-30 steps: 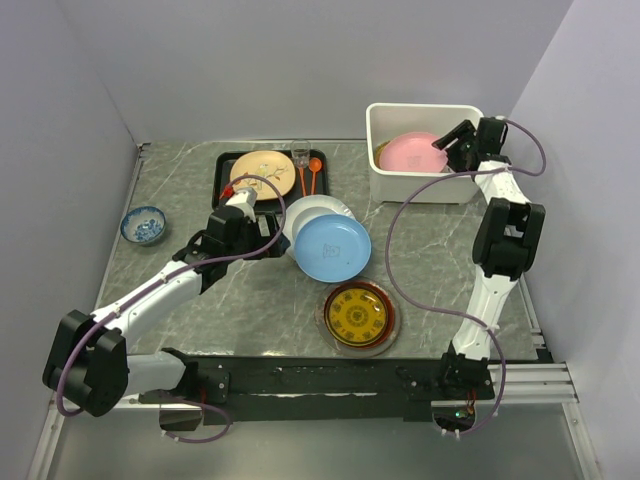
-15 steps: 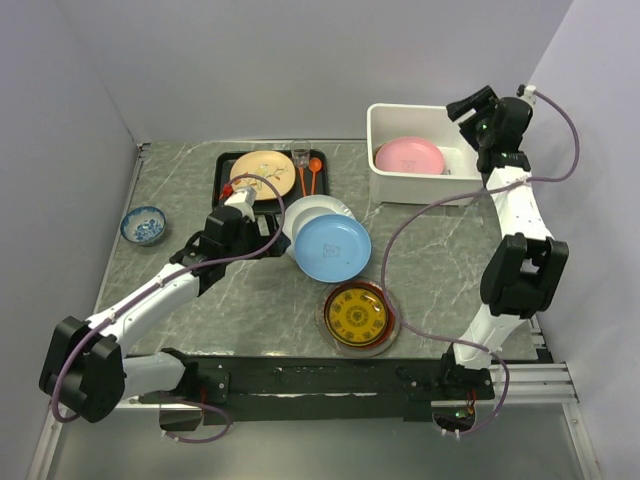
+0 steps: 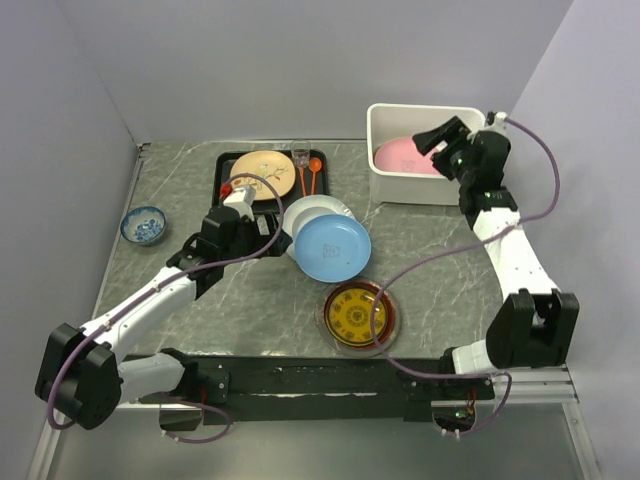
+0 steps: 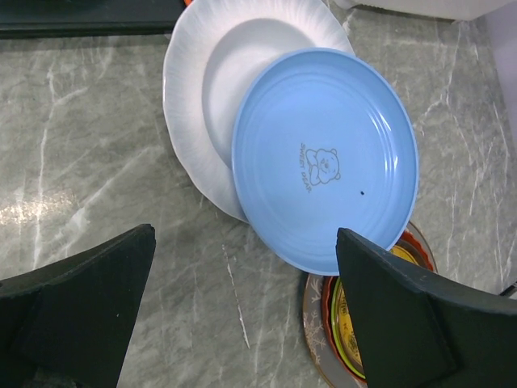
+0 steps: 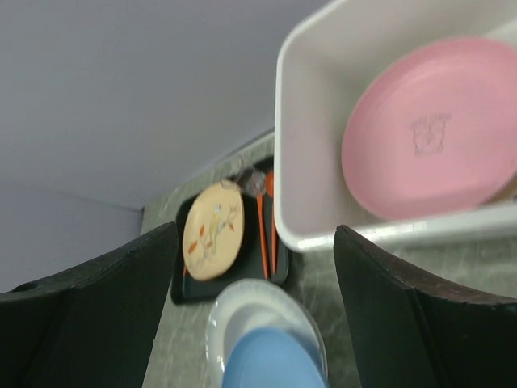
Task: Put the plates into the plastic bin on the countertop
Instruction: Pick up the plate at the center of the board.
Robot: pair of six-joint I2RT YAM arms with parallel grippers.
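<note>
Pink plate (image 3: 400, 157) in white bin (image 3: 420, 187); cream plate (image 3: 262, 172) on black tray (image 3: 224, 165).

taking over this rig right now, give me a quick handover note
Grippers: the left gripper is open and empty, just left of the blue plate. The right gripper is open and empty, up by the right side of the plastic bin.
Done: the pink plate lies in the bin.
Left: the blue plate, overlapping the white plate on the countertop; the gold-patterned dark red plate near the arm bases, apparently topping a small stack; the cream floral plate on the black tray.
</note>
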